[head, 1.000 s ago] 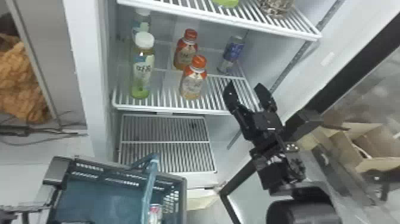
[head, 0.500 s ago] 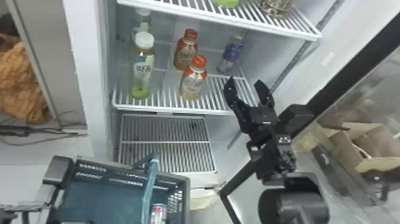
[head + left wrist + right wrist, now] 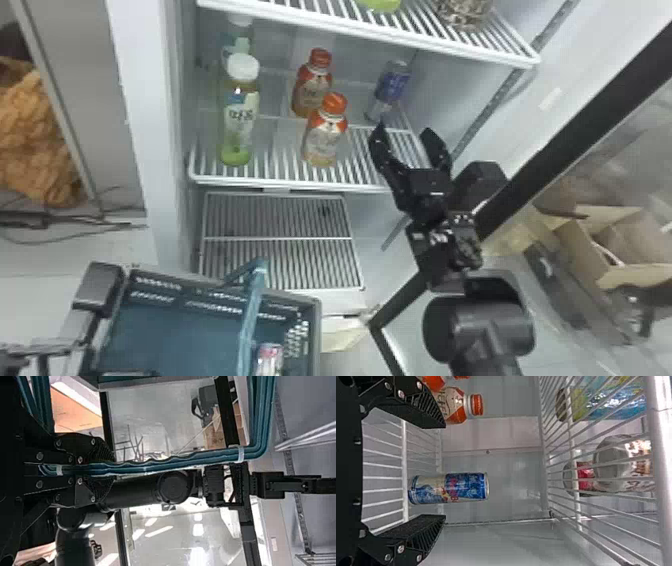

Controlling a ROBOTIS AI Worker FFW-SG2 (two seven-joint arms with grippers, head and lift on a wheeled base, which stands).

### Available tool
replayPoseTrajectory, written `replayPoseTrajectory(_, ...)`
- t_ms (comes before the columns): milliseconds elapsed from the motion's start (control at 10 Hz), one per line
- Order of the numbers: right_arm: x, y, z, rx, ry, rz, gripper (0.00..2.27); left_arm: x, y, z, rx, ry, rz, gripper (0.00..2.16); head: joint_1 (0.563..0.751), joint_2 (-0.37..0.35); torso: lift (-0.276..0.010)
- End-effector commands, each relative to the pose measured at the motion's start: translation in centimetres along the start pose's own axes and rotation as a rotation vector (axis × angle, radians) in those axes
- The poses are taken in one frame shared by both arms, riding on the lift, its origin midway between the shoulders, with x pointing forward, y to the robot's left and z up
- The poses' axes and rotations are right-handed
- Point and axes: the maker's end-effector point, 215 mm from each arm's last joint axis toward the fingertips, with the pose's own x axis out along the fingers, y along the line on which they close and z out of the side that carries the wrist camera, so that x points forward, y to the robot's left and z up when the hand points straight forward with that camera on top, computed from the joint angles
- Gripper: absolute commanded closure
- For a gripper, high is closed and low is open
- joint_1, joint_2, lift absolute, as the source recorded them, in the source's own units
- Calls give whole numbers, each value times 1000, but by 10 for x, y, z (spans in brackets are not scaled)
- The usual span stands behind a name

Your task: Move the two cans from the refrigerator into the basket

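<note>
In the head view, a blue-silver can (image 3: 392,87) stands upright toward the back of the refrigerator's middle shelf (image 3: 280,181). My right gripper (image 3: 404,131) is open in front of it. The right wrist view has this can (image 3: 449,488) beyond and between the spread fingers of my right gripper (image 3: 445,471), nothing held. Another can (image 3: 269,357), red and silver, is inside the blue-green basket (image 3: 315,325). At lower left, my left gripper (image 3: 97,290) is partly cut off. Seen from its wrist, my left gripper (image 3: 107,471) is shut on the basket handle (image 3: 158,465).
Two orange-capped bottles (image 3: 325,135) stand left of the blue can, with green-bottomed bottles (image 3: 240,120) farther left. An upper wire shelf (image 3: 370,31) hangs above. The open door's dark frame (image 3: 565,145) rises right of my right arm. A lower rack (image 3: 280,240) lies behind the basket.
My right gripper has moved farther into the refrigerator, closer to the blue can, its fingers still apart. The basket and the can inside it have shifted slightly right.
</note>
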Motion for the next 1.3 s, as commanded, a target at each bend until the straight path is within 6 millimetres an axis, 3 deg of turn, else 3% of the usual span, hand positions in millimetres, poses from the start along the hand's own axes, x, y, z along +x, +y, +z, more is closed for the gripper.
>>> replayPoseTrajectory(0,12,-3,-2,-8,-10,-6,208,0,0,-4,-7,12,0,1210,695,-350,-266)
replayPoseTrajectory(700,49,-13,-6,-14,-29,-44,188,2,-1,-3,-10,13,-7,1210,695,-350,-266)
replayPoseTrajectory(1200,63,-12,-16,-10,-10,-56,168,3,-1,-2,-13,16,-12,1210,695,-350,-266)
